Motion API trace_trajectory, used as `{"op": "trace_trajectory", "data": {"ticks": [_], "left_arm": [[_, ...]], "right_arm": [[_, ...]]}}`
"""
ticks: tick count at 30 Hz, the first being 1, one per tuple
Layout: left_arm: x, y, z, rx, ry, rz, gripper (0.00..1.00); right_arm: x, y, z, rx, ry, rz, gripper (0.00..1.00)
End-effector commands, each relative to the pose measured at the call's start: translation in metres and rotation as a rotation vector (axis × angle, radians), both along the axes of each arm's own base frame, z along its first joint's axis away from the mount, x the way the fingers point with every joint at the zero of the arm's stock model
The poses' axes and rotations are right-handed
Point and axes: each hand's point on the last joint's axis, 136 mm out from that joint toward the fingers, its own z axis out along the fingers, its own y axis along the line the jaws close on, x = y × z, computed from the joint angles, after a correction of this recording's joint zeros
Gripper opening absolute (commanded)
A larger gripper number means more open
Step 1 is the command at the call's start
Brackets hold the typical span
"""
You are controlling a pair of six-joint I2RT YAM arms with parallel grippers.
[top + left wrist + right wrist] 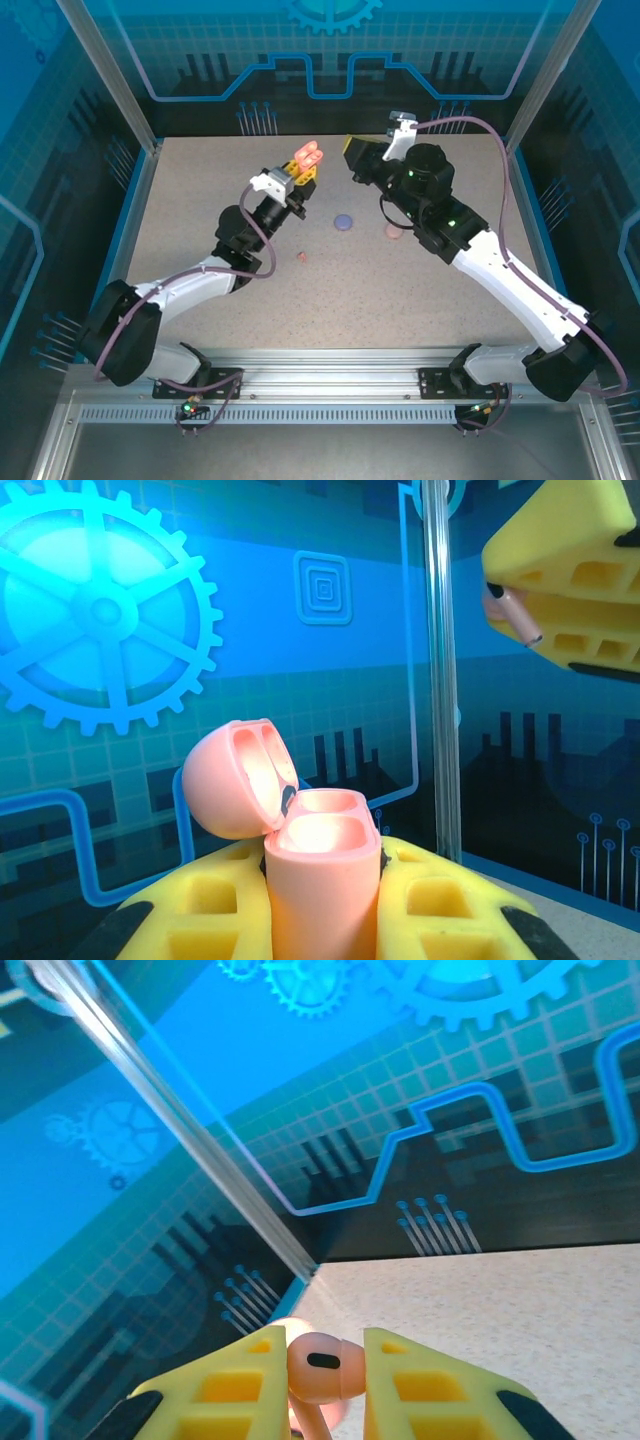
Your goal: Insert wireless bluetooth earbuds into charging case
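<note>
Over a speckled table (190,240) walled in blue panels, the left gripper (305,173) is clamped on an open peach-pink charging case (322,870), its lid tipped back above the jaws. The right gripper (352,152) pinches a pink earbud (322,1366) between its jaws, at their tips.
</note>
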Motion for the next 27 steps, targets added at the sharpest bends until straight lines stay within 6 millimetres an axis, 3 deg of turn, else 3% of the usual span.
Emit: {"op": "trace_trajectory", "data": {"ticks": [1, 17, 27], "left_arm": [[-0.004, -0.006, 0.030, -0.022, -0.095, -0.009, 0.00], [0.000, -0.029, 0.038, -0.010, -0.091, -0.064, 0.00], [0.001, -0.030, 0.040, -0.019, -0.075, -0.059, 0.00]], "right_arm": [[-0.010, 0.017, 0.025, 0.097, -0.102, 0.111, 0.19], [-0.006, 0.050, 0.022, 0.171, -0.180, 0.192, 0.18], [0.002, 0.052, 0.005, 0.172, -0.157, 0.162, 0.17]]}}
